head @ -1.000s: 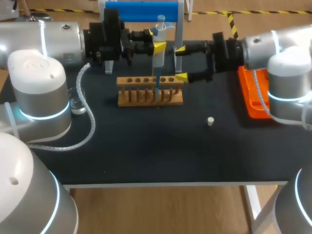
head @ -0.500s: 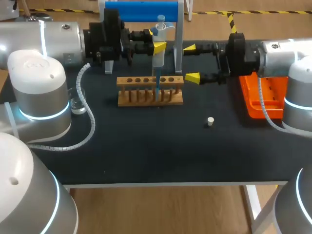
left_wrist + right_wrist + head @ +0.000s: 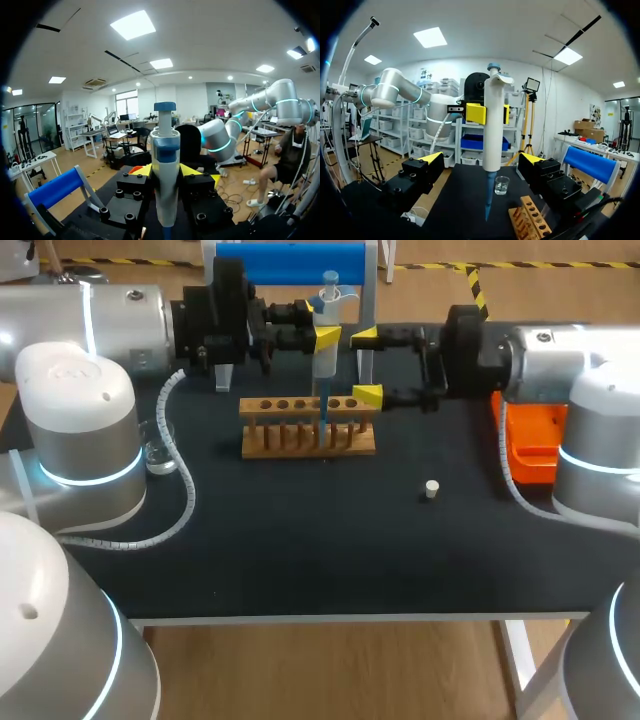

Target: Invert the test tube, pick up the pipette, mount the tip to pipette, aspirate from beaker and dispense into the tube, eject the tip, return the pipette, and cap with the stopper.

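Two sets of jaws are being used here: pipette (image 3: 325,362) is being gripped upright by the left jaws, tip (image 3: 322,418) being held in the air, clear of the wooden rack (image 3: 300,445). Right jaws are being held wide open beside it. A handover's probably being done, so next the right jaws are needing to close around the pipette's body, below the left jaws.

Everything is lit brightly and evenly from overhead. Only faint shadows are cast on the dark table (image 3: 300,540) beside the wooden rack (image 3: 308,426). Soft glare is seen on the silver shell of the left arm (image 3: 80,410).
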Controlling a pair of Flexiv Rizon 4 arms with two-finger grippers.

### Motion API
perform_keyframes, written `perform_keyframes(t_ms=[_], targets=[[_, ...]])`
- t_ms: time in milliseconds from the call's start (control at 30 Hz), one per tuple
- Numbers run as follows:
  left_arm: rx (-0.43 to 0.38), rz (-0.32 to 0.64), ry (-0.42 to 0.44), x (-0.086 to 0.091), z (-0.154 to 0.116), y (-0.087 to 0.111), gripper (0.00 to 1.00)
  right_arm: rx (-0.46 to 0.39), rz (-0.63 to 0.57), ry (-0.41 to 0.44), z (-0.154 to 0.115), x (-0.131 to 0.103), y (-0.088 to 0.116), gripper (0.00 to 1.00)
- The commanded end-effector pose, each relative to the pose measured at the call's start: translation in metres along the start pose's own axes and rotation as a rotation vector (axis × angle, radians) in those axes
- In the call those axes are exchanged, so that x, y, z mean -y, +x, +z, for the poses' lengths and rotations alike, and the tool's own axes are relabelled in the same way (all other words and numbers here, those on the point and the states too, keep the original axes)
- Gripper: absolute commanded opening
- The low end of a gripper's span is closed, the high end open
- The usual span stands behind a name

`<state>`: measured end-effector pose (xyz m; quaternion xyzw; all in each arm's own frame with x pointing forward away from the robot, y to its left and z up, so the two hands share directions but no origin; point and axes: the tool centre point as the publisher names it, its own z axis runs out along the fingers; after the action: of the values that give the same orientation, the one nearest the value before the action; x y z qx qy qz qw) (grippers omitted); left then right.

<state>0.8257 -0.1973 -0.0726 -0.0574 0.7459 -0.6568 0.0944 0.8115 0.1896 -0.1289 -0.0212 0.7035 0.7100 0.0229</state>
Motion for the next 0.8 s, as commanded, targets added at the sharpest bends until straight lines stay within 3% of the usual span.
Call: perform_keyframes(t_ms=[33, 433, 800], targets=[[-0.001, 0.001, 0.003, 0.0, 0.0, 0.0, 0.0, 0.017, -0.002, 0.009, 0.009, -0.003, -0.002, 1.0], [-0.001, 0.001, 0.003, 0.0, 0.0, 0.0, 0.0, 0.023, 0.022, -0.012, 0.029, -0.006, -0.02, 1.0], [-0.001, 0.001, 0.003, 0.0, 0.0, 0.0, 0.0, 0.021, 0.013, -0.021, 0.036, -0.012, -0.024, 1.0]])
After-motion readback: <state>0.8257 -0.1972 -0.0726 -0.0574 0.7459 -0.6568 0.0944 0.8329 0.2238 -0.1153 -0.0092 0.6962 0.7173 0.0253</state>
